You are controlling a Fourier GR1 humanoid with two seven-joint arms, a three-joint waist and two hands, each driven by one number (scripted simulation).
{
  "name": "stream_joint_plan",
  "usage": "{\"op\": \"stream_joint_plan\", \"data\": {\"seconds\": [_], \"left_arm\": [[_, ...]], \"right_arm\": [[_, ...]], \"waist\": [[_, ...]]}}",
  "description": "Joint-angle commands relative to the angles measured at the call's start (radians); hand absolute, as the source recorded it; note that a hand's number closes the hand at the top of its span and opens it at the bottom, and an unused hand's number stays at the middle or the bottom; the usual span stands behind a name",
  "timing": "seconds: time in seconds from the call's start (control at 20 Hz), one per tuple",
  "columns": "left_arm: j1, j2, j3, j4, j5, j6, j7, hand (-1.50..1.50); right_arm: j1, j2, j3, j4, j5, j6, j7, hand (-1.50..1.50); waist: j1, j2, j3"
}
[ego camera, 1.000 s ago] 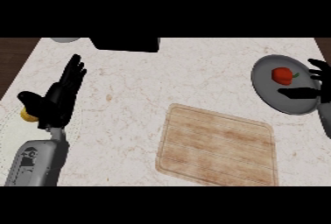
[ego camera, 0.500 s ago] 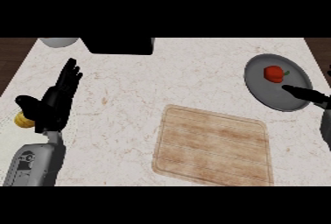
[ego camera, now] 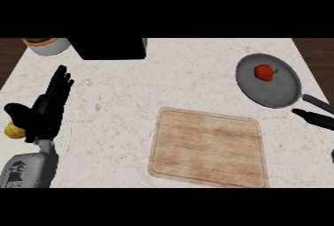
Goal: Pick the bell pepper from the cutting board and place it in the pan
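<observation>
One camera, at head height, looked steeply down on the counter (ego camera: 130, 79) from its near side and faced the far edge, which lay beyond the top of the view. Framing was fairly close. The cutting board (ego camera: 209, 148) sat right of centre towards the near edge, and the pan (ego camera: 274, 90) at far right. The left hand (ego camera: 46, 106) came in at near left. The right edge cut the right hand (ego camera: 316, 119).

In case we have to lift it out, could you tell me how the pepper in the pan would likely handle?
The pepper is small and rounded, so it is probably light and could roll if nudged. The pan looks smooth inside, so the pepper may slide rather than stay put. The raised rim should probably keep it in.
</observation>
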Motion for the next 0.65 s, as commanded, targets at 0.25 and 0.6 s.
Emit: {"op": "stream_joint_plan", "data": {"seconds": [0.25, 0.6], "left_arm": [[0.057, 0.002, 0.011, -0.038, -0.005, 0.008, -0.005, 0.0], [-0.001, 0.013, 0.025, 0.043, 0.008, -0.018, -0.036, 0.0]], "right_arm": [[0.309, 0.108, 0.04, -0.476, -0.094, 0.134, 0.112, -1.5], [0.535, 0.23, 0.115, -1.026, -0.102, 0.098, 0.436, -1.5]], "waist": [[-0.029, -0.011, -0.004], [-0.01, 0.002, -0.002]]}}
